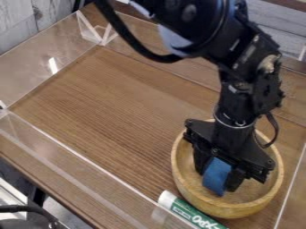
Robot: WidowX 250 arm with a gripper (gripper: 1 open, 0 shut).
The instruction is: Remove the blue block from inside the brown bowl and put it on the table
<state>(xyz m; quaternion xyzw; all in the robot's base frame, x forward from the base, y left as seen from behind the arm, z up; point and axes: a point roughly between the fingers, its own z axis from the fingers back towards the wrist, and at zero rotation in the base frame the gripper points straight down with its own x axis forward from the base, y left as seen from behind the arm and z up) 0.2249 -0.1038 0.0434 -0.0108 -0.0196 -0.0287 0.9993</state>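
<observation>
The brown bowl (266, 201) sits at the lower right of the table (120, 98). Inside it the blue block (217, 175) stands between the black fingers of my gripper (224, 173), which points straight down into the bowl. The jaws have closed against the block's sides, so the gripper is shut on it. The block's lower end still sits low in the bowl. The black arm (245, 80) rises from the gripper toward the upper middle of the view.
A white marker with a green label (188, 213) lies just in front of the bowl at the table's front edge. Low clear plastic walls (48, 143) border the tabletop at the left, front and back.
</observation>
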